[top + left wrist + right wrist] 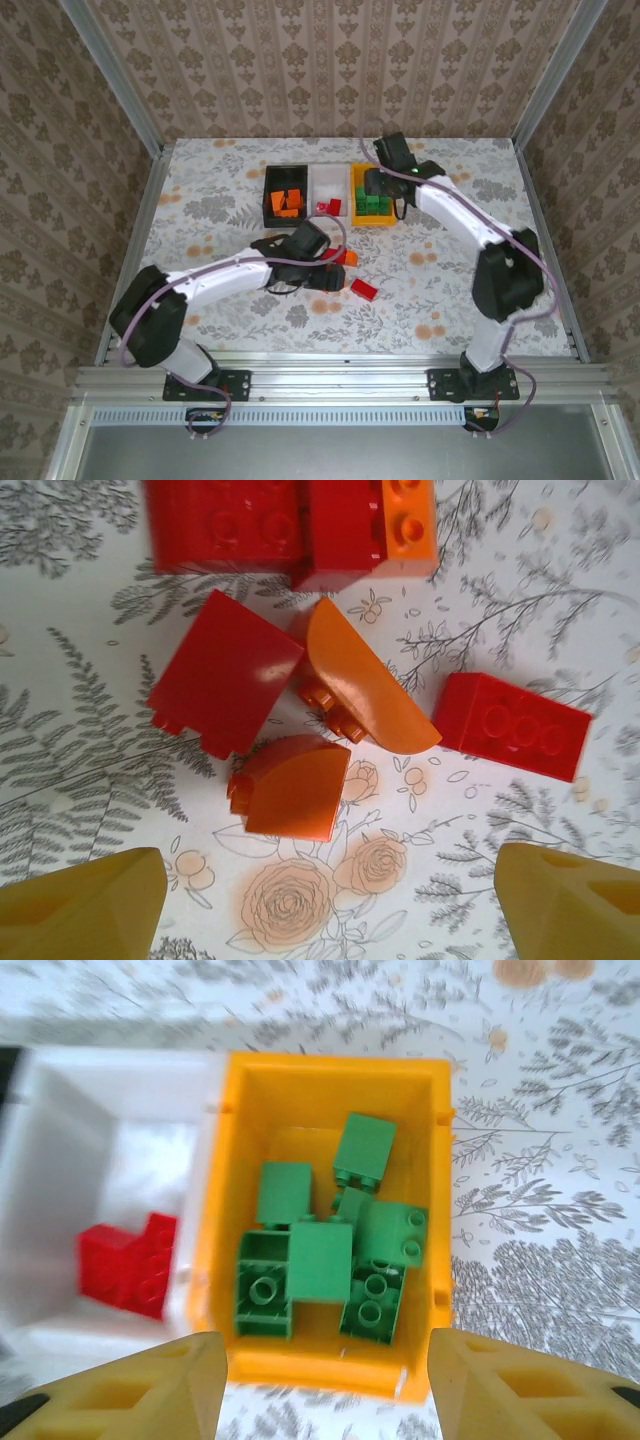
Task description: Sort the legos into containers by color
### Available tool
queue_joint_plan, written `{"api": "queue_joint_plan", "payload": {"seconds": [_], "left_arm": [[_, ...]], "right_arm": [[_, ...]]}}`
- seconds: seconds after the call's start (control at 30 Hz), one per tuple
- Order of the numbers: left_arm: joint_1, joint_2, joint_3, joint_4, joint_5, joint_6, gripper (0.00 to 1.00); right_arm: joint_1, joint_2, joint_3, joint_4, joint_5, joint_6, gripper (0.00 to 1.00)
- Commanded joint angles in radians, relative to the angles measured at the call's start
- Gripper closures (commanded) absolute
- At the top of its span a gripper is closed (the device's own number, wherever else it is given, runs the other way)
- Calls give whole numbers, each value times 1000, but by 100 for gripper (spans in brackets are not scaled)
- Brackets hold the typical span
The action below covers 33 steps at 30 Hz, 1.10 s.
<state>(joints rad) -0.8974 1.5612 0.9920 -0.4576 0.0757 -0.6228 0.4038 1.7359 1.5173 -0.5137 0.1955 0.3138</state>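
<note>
Wallpaper (330, 60) with a brown damask print covers all three sides of the booth, and bare aluminium posts (110, 75) run up the far corners. The desk (200, 290) wears a white cloth printed with grey ferns and orange roses – busy enough that the orange bits half blend in.

The containers sit in a row, side by side, toward the middle of the far edge: black bin (285, 170) with orange bricks (286, 204), white bin (328, 175) with red bricks (328, 207), yellow bin (375, 224) with green bricks (375, 205).

The right jaws hang over the yellow bin, spread apart and gripping nothing; the wrist view looks straight down on the green pile.

The left jaws are over the middle of the desk, also released – yellow fingertips (80, 900) wide apart with bare cloth between them. Just past them is a loose cluster (300, 670) of red and orange legos, two curved orange pieces touching a red slope. One red brick (364, 290) lies a bit apart, on the side of the near right corner.
</note>
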Motion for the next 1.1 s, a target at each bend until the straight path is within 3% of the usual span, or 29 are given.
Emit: {"api": "queue_joint_plan", "payload": {"seconds": [0.0, 0.23, 0.4, 0.77, 1.07], "left_arm": [[-43, 66, 64, -121, -123, 91, 16], [-60, 159, 84, -117, -179, 94, 23], [-60, 193, 78, -53, -181, 124, 28], [-56, 252, 88, 27, -170, 183, 41], [-61, 226, 58, 42, -178, 174, 51]], "right_arm": [[14, -151, -141, 67, -43, 44, 43], [18, -390, -427, 102, -71, 102, 43], [18, -462, -552, 101, -72, 121, 43], [20, -591, -734, 87, -84, 145, 43], [19, -621, -783, 83, -91, 146, 43]]}}
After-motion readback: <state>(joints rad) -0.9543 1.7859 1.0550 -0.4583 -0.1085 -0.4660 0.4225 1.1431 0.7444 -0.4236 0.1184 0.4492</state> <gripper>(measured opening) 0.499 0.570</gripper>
